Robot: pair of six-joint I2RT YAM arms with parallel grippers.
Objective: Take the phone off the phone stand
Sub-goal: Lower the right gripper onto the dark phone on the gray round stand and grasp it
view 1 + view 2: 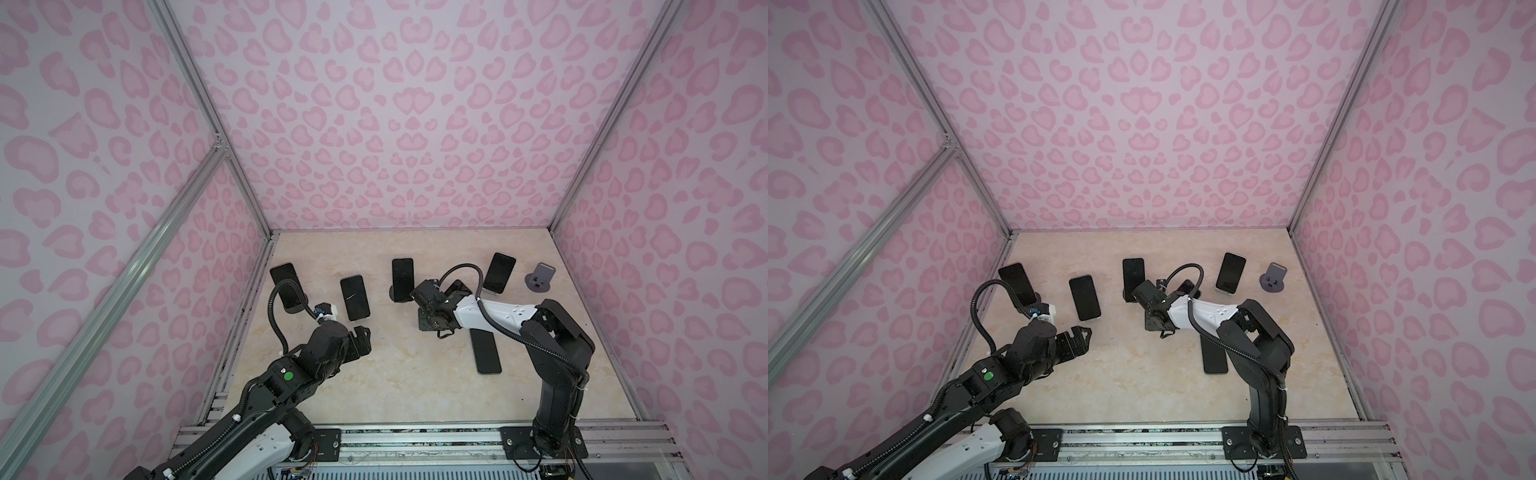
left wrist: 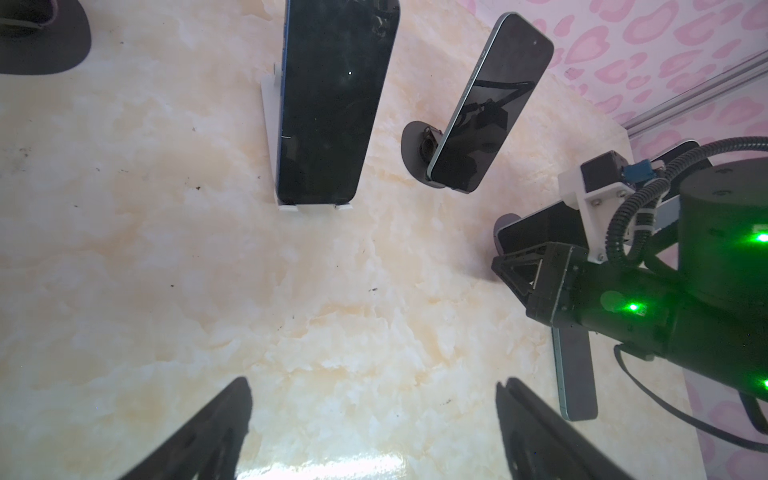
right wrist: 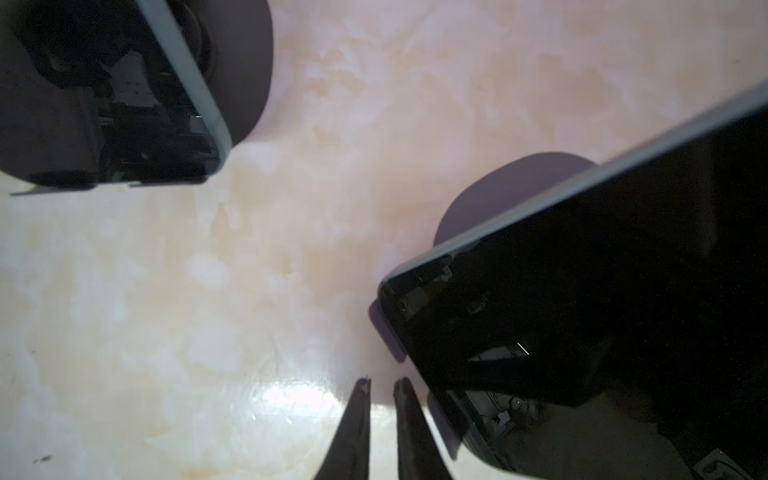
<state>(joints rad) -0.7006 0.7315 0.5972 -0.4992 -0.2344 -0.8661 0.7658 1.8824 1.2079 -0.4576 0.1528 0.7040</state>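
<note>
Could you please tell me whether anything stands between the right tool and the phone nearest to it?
Only part of its stand does. In the right wrist view the right tool, slightly open, is close beside the lower corner of the phone leaning on its dark stand, and the stand's small front lip shows in the gap.

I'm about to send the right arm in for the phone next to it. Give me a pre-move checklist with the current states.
1. Right claw empty: ok, nothing between its fingers.
2. Right claw open for a grasp: not ok, it is only slightly open.
3. Nearest phone seated on its dark round stand: ok.
4. Right claw clear of that phone: cannot tell; they sit very close in the right wrist view.
5. Left claw open and empty: ok.
6. Table under the right arm free: not ok, a flat phone lies there.
</note>
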